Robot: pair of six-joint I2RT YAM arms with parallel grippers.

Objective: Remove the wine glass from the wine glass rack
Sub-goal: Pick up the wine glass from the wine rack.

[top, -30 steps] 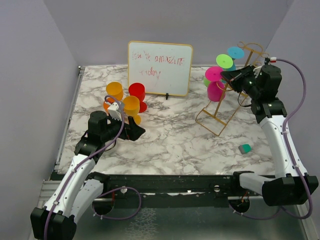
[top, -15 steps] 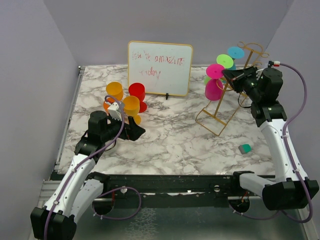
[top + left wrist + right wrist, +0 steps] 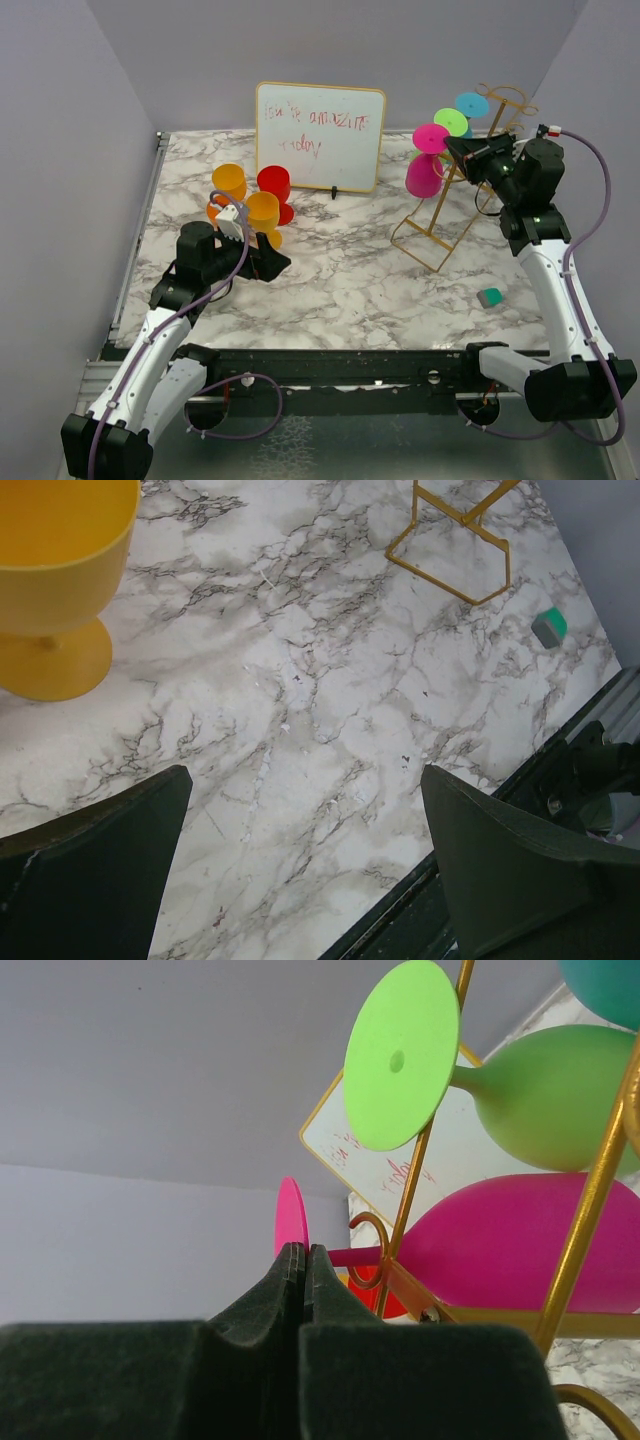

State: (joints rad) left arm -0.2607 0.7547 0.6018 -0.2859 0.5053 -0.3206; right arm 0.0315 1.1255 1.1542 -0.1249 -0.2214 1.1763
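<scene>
The gold wire wine glass rack (image 3: pixel 440 215) stands at the right, also seen close up in the right wrist view (image 3: pixel 585 1230). A pink wine glass (image 3: pixel 421 177) hangs bowl-down at the low, left end of its rails, stem beside a curled end. My right gripper (image 3: pixel 450 148) is shut on the thin foot of the pink wine glass (image 3: pixel 290 1215); its bowl (image 3: pixel 500 1245) hangs beyond the rail. A green glass (image 3: pixel 545 1095) and a teal glass (image 3: pixel 471 105) hang higher up. My left gripper (image 3: pixel 305 775) is open over bare table at the left.
A white dry-erase board (image 3: pixel 320 135) stands at the back middle. Orange (image 3: pixel 229 185), red (image 3: pixel 273 185) and yellow (image 3: pixel 263 212) glasses stand upright by the left gripper. A small green block (image 3: pixel 489 297) lies near the right arm. Grey walls close the sides.
The right gripper has moved up slightly; the pink wine glass is in about the same place on the rack. The left arm has not moved.
</scene>
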